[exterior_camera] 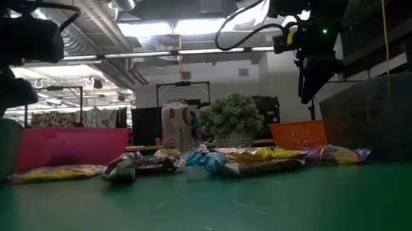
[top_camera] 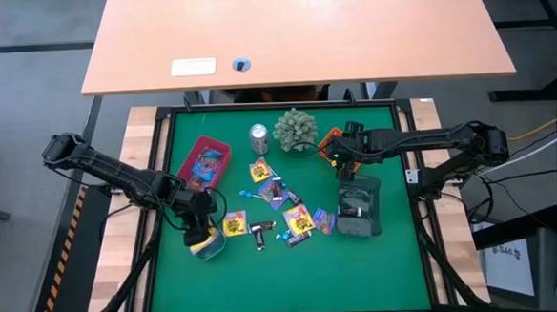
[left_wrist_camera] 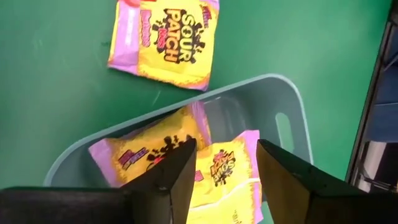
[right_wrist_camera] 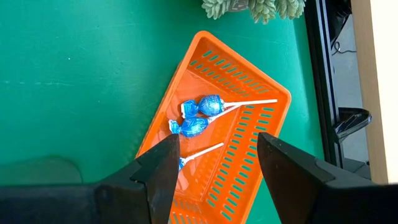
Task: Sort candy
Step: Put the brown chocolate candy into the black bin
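Note:
Loose candy lies mid-table: yellow packets (top_camera: 234, 223) (top_camera: 298, 220) (top_camera: 260, 169), a dark brown mini bar (top_camera: 261, 235) and small blue pieces (top_camera: 247, 191). My left gripper (left_wrist_camera: 227, 171) is open and hovers over a light blue tray (left_wrist_camera: 292, 102) with several yellow packets (left_wrist_camera: 155, 149) in it. One more yellow packet (left_wrist_camera: 165, 40) lies on the green mat just beyond that tray. My right gripper (right_wrist_camera: 217, 168) is open above an orange basket (right_wrist_camera: 249, 81) that holds three blue-wrapped lollipops (right_wrist_camera: 202, 106).
A pink tray (top_camera: 205, 163) with printed packets sits at the far left. The silver can (top_camera: 258, 136) and the green plant ball (top_camera: 296, 128) stand at the far edge. A dark grey bin (top_camera: 360, 209) sits on the right, just nearer than the orange basket. Bare green mat lies along the near edge.

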`<control>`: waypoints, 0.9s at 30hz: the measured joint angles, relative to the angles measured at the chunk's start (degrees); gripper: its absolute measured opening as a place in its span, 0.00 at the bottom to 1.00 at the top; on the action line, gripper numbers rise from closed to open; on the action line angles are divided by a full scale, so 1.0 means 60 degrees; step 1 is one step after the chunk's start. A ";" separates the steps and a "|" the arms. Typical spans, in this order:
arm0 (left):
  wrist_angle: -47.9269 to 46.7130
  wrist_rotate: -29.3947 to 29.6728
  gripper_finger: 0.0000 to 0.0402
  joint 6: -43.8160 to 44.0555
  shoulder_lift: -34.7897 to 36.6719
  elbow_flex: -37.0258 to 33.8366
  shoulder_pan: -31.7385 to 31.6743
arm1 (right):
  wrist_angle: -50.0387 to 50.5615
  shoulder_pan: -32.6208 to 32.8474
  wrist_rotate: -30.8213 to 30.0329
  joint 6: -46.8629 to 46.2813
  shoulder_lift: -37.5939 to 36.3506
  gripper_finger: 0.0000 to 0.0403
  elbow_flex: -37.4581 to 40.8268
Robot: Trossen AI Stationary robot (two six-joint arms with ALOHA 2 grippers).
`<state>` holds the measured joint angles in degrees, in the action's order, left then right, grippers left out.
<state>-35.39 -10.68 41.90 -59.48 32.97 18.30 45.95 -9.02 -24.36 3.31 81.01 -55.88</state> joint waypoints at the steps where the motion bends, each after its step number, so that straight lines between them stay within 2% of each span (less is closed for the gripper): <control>1: 0.0052 0.0000 0.39 0.0002 0.0000 0.0000 0.0000 | 0.0000 0.0001 -0.0002 0.0000 0.0000 0.54 0.0000; 11: 0.1820 0.0049 0.35 0.0001 0.0000 0.0000 0.0001 | 0.0004 0.0001 -0.0004 0.0000 0.0000 0.54 0.0000; 20: 0.3957 0.1704 0.33 -0.0477 0.0000 0.0000 -0.0002 | 0.0215 0.0001 0.0050 0.0284 0.0000 0.54 -0.0378; 24: 0.4434 0.2526 0.33 -0.1044 0.0000 0.0000 -0.0002 | 0.0208 0.0001 0.1093 0.0279 0.0000 0.54 -0.1010; 27: 0.4640 0.3458 0.33 -0.1368 0.0000 0.0000 -0.0005 | -0.0100 0.0001 0.2355 0.0275 0.0000 0.54 -0.1365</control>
<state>-7.55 10.07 33.69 -59.48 32.97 18.27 45.35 -9.02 -10.23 4.96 81.01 -64.07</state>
